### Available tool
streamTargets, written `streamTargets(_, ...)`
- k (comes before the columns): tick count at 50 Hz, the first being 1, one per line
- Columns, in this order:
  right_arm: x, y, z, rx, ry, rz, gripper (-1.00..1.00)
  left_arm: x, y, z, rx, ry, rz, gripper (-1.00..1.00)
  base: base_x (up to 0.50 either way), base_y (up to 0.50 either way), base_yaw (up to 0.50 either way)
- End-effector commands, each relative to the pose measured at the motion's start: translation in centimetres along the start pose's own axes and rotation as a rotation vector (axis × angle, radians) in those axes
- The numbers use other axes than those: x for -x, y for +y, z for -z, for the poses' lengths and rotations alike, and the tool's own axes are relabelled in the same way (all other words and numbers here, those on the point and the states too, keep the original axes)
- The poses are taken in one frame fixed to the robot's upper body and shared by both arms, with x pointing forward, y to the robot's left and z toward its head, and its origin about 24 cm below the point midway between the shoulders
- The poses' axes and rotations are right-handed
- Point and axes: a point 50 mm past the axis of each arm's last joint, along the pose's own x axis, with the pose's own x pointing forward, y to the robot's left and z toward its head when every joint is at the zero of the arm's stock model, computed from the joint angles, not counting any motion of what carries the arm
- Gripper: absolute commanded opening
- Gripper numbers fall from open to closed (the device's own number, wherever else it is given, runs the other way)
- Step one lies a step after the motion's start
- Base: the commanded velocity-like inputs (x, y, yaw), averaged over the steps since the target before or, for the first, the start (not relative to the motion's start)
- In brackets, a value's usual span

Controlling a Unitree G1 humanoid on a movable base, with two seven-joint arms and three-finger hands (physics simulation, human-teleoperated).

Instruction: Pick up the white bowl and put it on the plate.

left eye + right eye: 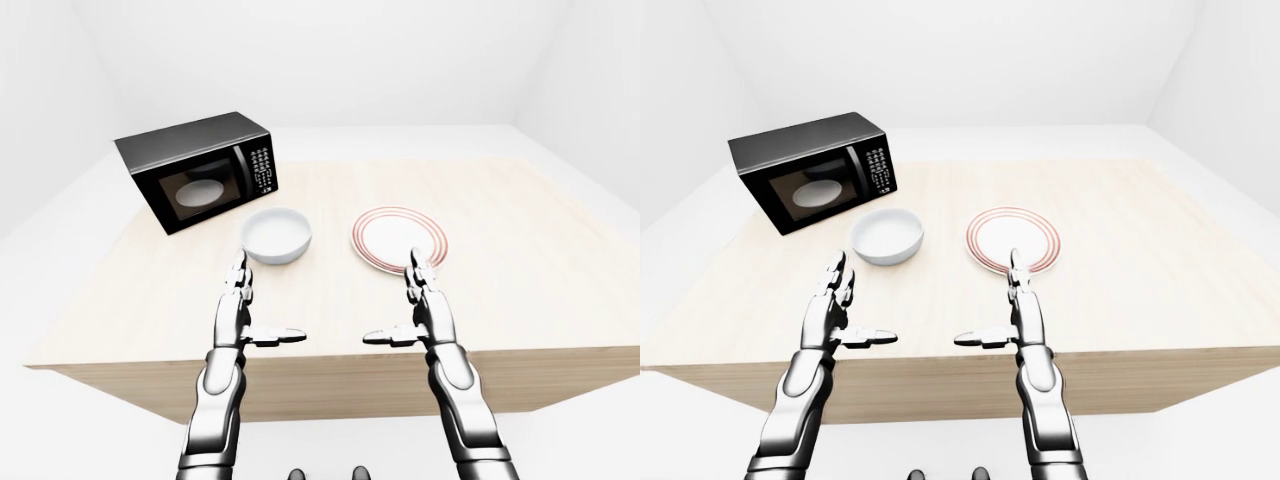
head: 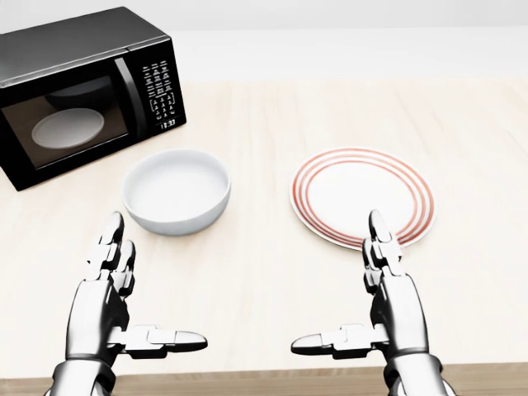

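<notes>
Left hand was spread fully open, fingers straight, thumb out sideways, holding nothing and touching nothing; it hovered below the white bowl in the head view, apart from it. Right hand was equally wide open and empty, its fingertips overlapping the lower rim of the plate in the head view; whether they touched could not be told.

Bowl sat upright on the wooden table, just left of the plate, not on it. Microwave stood up-left of the bowl, near it; its left edge was cut off in the head view. A pale round shape behind the dark door glass was hard to make out. Keypad labels too small to read. Forearms were cut by the bottom edge.

Count: one bowl, one plate, one microwave, one table, two hands.
</notes>
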Motion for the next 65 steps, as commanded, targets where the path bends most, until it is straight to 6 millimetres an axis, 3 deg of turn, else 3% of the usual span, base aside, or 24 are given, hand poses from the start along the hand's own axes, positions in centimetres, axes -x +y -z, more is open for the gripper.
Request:
streamTargets(1,0.0,0.2,0.25,0.006,0.003,-0.01,1.0,0.07,0.03,-0.15,-0.003,-0.002,0.001,1.0,0.0,0.5,0.0)
streamTargets(23,-0.16,0.35,0.65,0.008,0.016,-0.008,1.0,0.09,0.05,-0.15,-0.004,-0.004,0.002,1.0,0.0,0.49,0.0)
streamTargets(53,-0.2,0.51,0.74,-0.013,0.013,-0.028,1.0,0.09,0.05,-0.15,-0.003,-0.004,0.002,1.0,0.0,0.0,0.0)
streamTargets(65,-0.19,0.72,0.94,0.003,0.007,-0.034,1.0,0.09,0.05,-0.15,-0.003,-0.004,0.002,1.0,0.28,0.0,0.0)
